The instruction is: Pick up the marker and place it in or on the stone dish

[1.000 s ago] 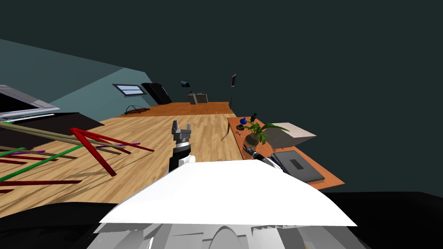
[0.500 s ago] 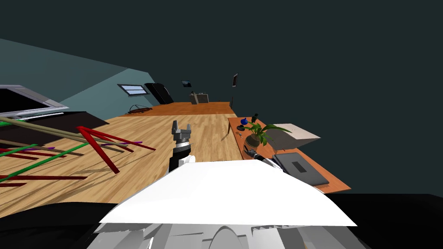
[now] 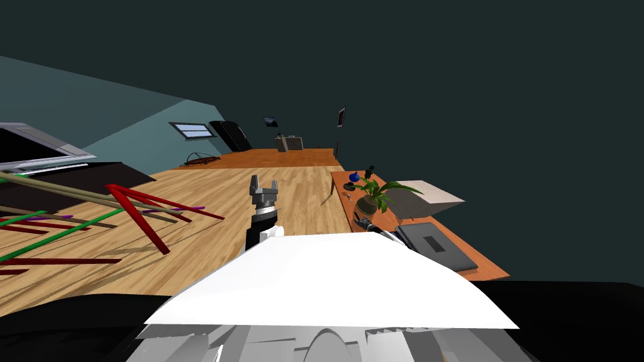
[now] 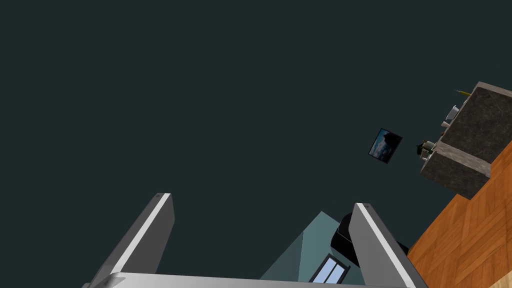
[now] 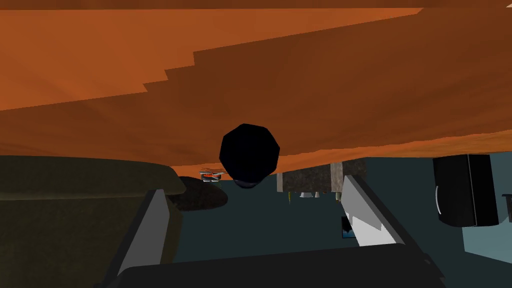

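**Right gripper open at the desk, marker not made out**

The right gripper (image 5: 252, 185) is released, its fingers spread, close against the orange desk (image 5: 300, 75). At its 12 o'clock a black round shape (image 5: 249, 150) sits on the wood. Just beside that lies a dark speckled dish (image 5: 200, 200), partly hidden by an olive mass (image 5: 75, 210). I cannot tell which item is the marker. The head view adds a plant (image 3: 376, 188), a laptop (image 3: 434, 245) and the left gripper (image 3: 264, 181), unclenched over the floor (image 3: 207, 220) at the desk's 9 o'clock.

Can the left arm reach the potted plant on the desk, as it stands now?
Probably not yet: the left gripper is open over the floor, pointing away, well apart from the potted plant on the desk.
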